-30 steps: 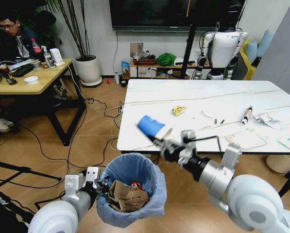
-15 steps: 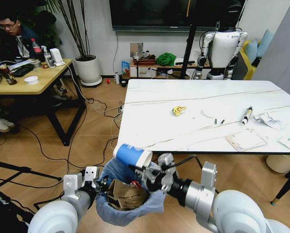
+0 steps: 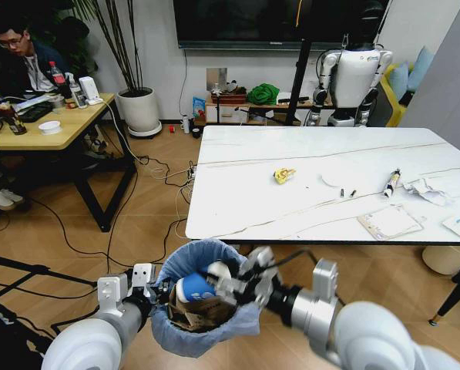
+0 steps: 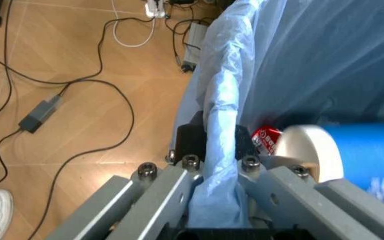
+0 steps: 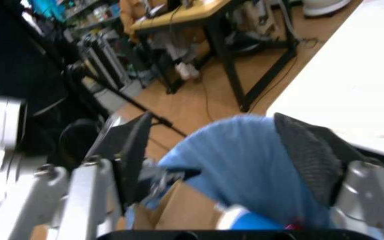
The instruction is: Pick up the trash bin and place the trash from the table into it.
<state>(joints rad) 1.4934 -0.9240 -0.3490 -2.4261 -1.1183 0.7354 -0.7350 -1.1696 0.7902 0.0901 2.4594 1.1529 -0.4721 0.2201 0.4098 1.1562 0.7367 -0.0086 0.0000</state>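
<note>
- The trash bin [image 3: 206, 297] hangs off the floor just below the near edge of the counter [image 3: 237, 216], toward its near-left corner. The left hand [image 4: 212, 165] has its fingers pressed together on the bin's rim, pinching the blue-grey bag.
- The right hand [image 3: 228, 279] sits directly over the bin's mouth with its fingers spread apart. The blue paper cup [image 3: 193, 287] lies just under them, already inside the rim, so it looks let go.
- The cup rests on its side, its long axis roughly level, beside the brown carton [image 3: 203, 312] and the red can [image 4: 267, 139].
- What the coming move turns on: the rest of the trash lies up and away from the bin, on the counter. The yellow wrapper [image 3: 283, 176] sits mid-counter, and the white tube [image 3: 391, 183], crumpled tissue [image 3: 425, 190] and papers [image 3: 389, 222] lie toward the right edge.
- The free right hand is the nearer one, I judge; the left is tied up carrying.
</note>
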